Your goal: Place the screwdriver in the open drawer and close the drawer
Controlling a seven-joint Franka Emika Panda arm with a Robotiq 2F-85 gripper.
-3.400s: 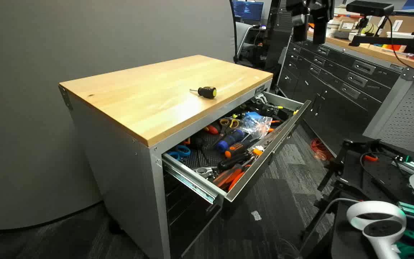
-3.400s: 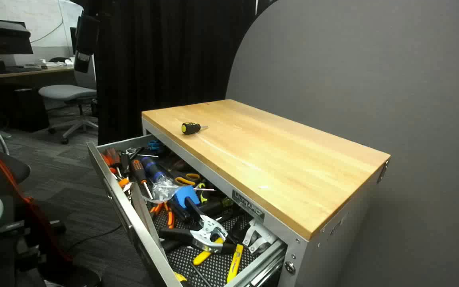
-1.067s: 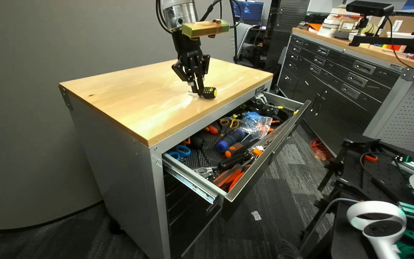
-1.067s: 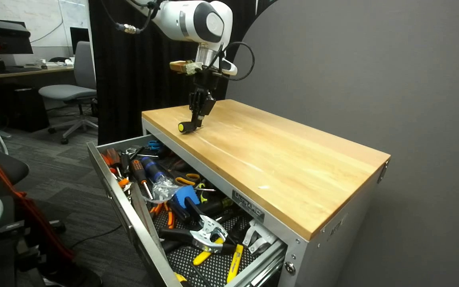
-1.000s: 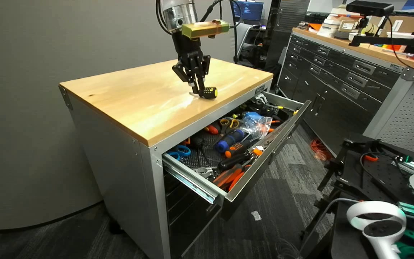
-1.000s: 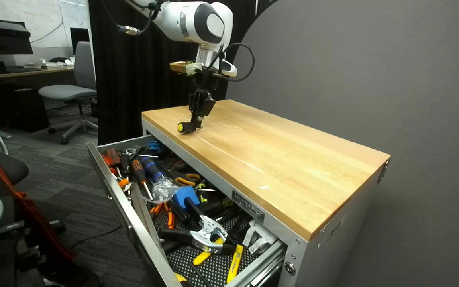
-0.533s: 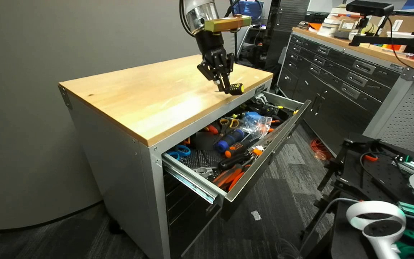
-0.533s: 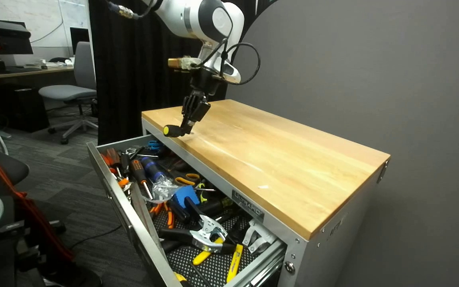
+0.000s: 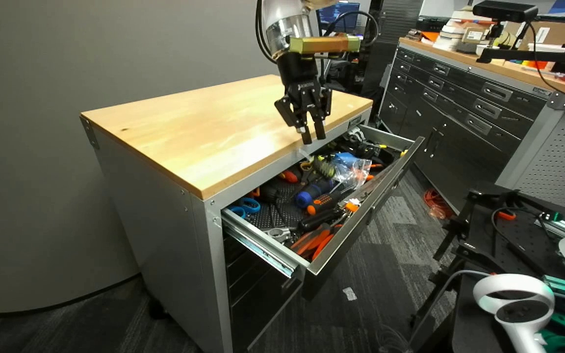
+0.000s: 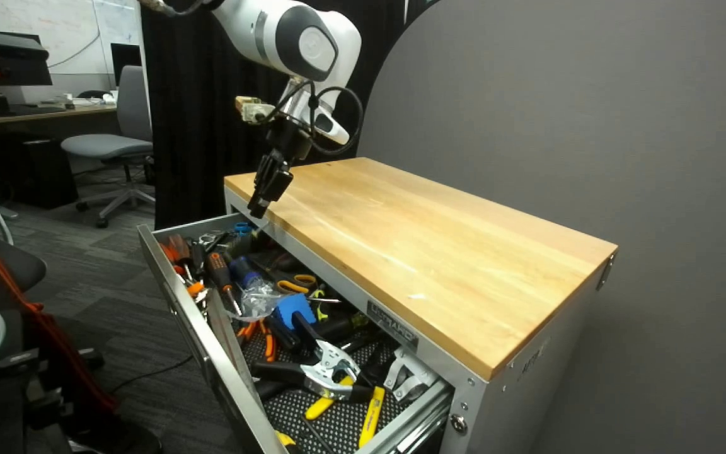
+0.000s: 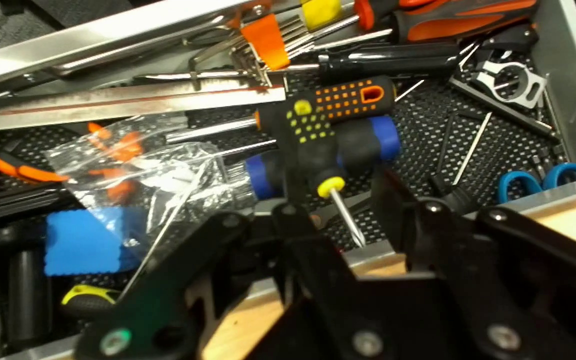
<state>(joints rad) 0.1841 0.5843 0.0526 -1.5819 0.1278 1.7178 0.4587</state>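
The short black-and-yellow screwdriver (image 11: 313,127) is free of the jaws and lies below them in the wrist view, shaft pointing back toward the cabinet. In both exterior views the screwdriver (image 9: 325,167) looks blurred, low over the tools in the pulled-out drawer (image 9: 362,212); I cannot tell if it rests on them. My gripper (image 9: 313,139) hangs above it near the wooden top's front edge, tilted, its fingers apart with a gap between the tips. The drawer (image 10: 215,347) stands open.
Several tools crowd the drawer: a blue-banded handle (image 11: 390,137), an orange-dotted handle (image 11: 353,97), a plastic bag (image 11: 153,165), blue scissors (image 11: 518,185) and a metal clamp (image 10: 331,372). The wooden top (image 9: 204,127) overhangs beside it. A grey partition (image 10: 590,126) stands behind the cabinet.
My gripper was shut on the screwdriver, lifted it off the wooden top and carried it over the drawer. Now the jaws have opened and the screwdriver has dropped away below.
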